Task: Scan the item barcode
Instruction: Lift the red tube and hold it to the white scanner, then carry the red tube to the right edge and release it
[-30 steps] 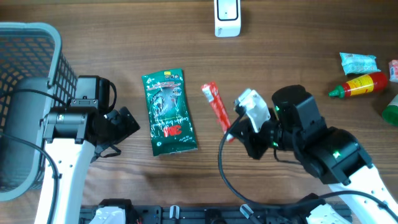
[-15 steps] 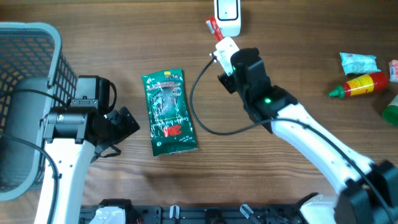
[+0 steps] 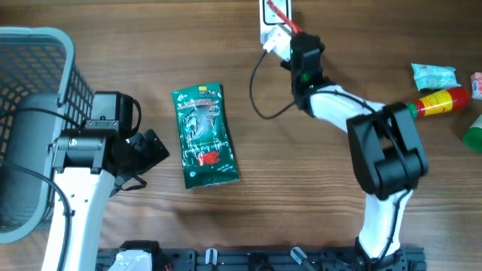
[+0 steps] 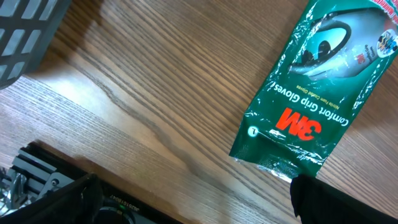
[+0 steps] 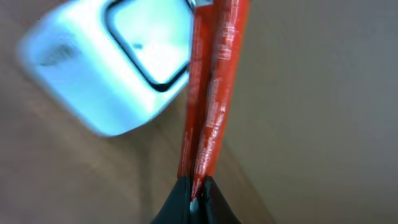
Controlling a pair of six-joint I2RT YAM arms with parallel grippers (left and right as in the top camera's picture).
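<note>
The item is a thin red stick packet (image 3: 279, 13) held over the white scanner (image 3: 266, 26) at the table's back edge. My right gripper (image 3: 291, 34) is shut on the packet's near end. In the right wrist view the red packet (image 5: 214, 93) rises from the shut gripper (image 5: 198, 190) and crosses the scanner's dark-rimmed window (image 5: 146, 46). My left gripper (image 3: 154, 149) stands open just left of a green 3M gloves pack (image 3: 203, 135). In the left wrist view its gripper (image 4: 193, 205) has only wood between the fingers, with the green pack (image 4: 323, 81) above the right one.
A grey wire basket (image 3: 71, 53) fills the left side beside the left arm. At the far right lie a blue packet (image 3: 434, 75), a red and yellow sauce bottle (image 3: 437, 102) and a green object (image 3: 474, 132).
My right arm has swung from the front middle of the table to the back, carrying the red packet down over the scanner. The left arm and green pack have not moved.
</note>
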